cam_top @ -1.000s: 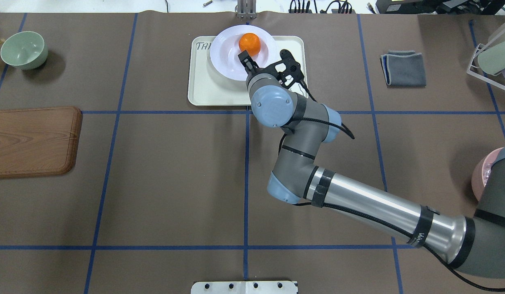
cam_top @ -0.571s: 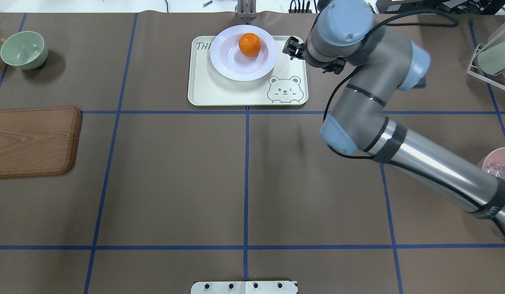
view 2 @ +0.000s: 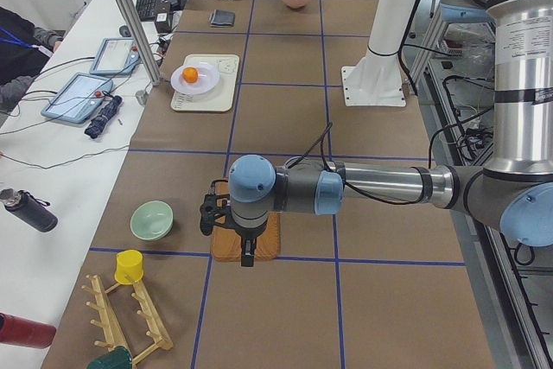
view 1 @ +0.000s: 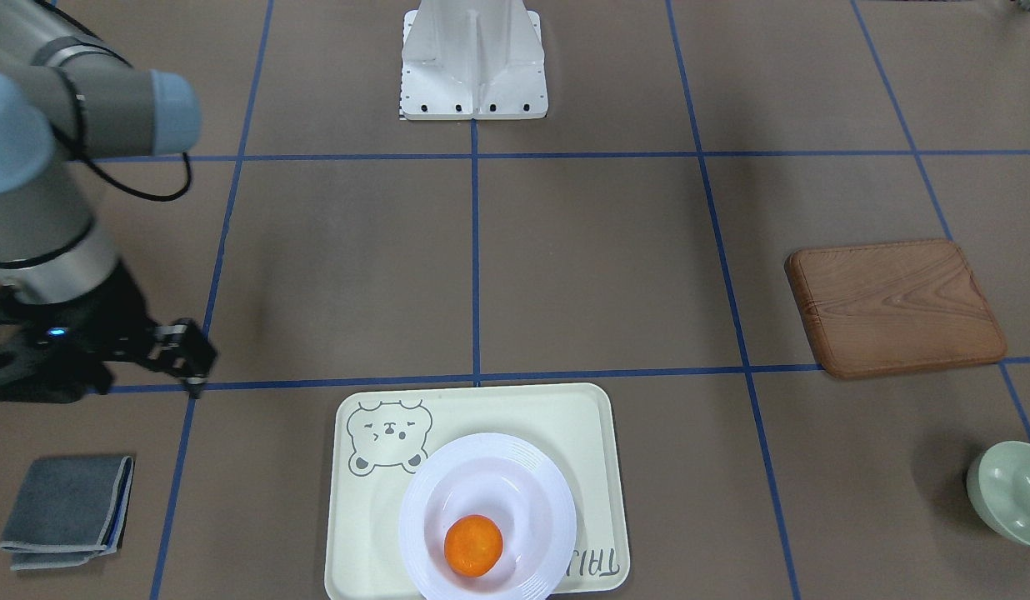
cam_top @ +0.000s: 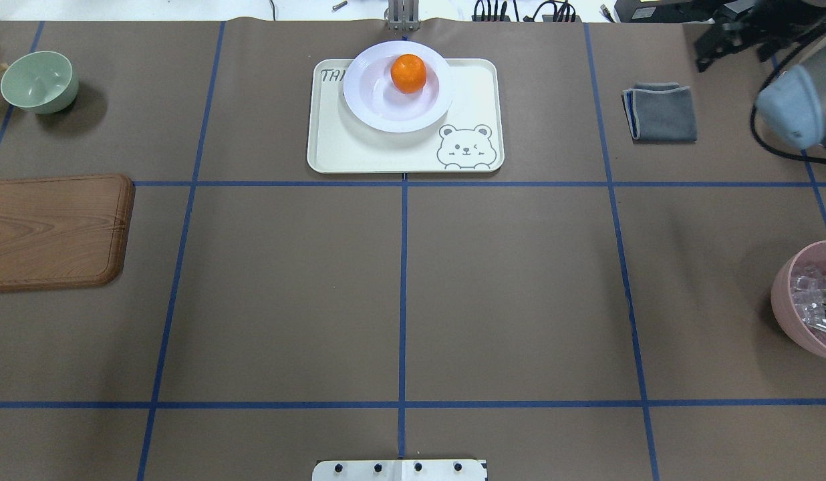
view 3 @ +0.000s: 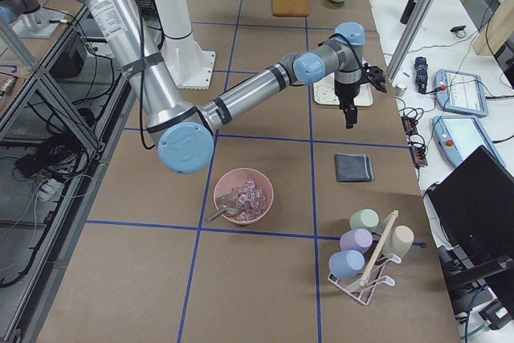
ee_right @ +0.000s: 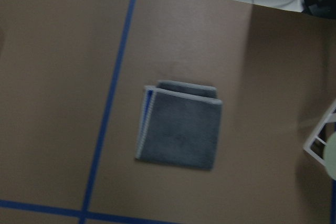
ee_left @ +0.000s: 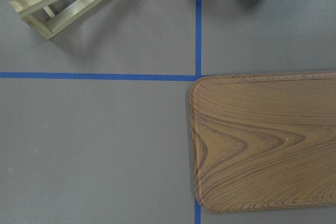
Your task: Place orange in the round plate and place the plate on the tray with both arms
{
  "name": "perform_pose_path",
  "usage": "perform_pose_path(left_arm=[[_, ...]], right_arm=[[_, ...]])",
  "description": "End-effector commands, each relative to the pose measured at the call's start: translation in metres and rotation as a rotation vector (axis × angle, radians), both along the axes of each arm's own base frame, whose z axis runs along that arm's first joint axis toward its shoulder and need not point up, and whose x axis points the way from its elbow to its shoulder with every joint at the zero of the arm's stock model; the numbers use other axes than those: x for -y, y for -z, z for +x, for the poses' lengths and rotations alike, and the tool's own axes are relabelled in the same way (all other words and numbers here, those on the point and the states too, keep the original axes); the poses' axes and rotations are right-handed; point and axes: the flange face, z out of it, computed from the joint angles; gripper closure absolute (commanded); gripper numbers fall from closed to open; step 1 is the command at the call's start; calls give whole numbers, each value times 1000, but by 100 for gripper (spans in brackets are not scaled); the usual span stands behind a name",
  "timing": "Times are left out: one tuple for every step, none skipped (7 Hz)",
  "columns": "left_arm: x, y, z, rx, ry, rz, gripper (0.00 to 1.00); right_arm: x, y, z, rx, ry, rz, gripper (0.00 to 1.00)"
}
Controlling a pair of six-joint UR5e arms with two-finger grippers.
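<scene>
- Status: orange (cam_top: 407,73) sits in plate (cam_top: 367,107), and plate sits on tray (cam_top: 339,148), well to the left of right gripper (view 1: 194,367). Task looks complete.
- Right gripper: empty, jaw gap unreadable.
- Left gripper (view 2: 247,257): above board (view 2: 270,244), state unreadable.
- Procedure: retract high, clear of cloth (cam_top: 660,112) below. Leave tray undisturbed.

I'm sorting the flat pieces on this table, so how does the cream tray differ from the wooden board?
The tray is pale cream with a grey bear drawing; the wooden board is brown with visible grain. The tray has a raised rim; the wooden board has a low one too. The tray holds the round plate with the orange; the wooden board holds neither. Both are rounded-corner rectangles lying flat.
</scene>
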Motion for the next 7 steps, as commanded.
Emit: perform_pose_path(left_arm=[[-6, -8, 0, -1, 5, -28, 2], [-11, -5, -1, -13, 4, -10, 2], [-24, -7, 2, -12, -1, -15, 2], [-37, -17, 3, -16, -1, -41, 2], [-41, -15, 1, -15, 4, -40, 2], [-45, -14, 2, -13, 4, -38, 2], [-45, -13, 1, -7, 4, -36, 2]], right_arm=[[-40, -94, 106, 28, 77, -10, 0], [-62, -129, 134, 20, 58, -44, 0], [-97, -171, 143, 8, 47, -107, 0], [-123, -190, 150, 2, 36, -143, 0], [-143, -196, 155, 4, 29, -155, 0], [-151, -197, 165, 15, 8, -159, 0], [-156, -190, 182, 37, -26, -155, 0]])
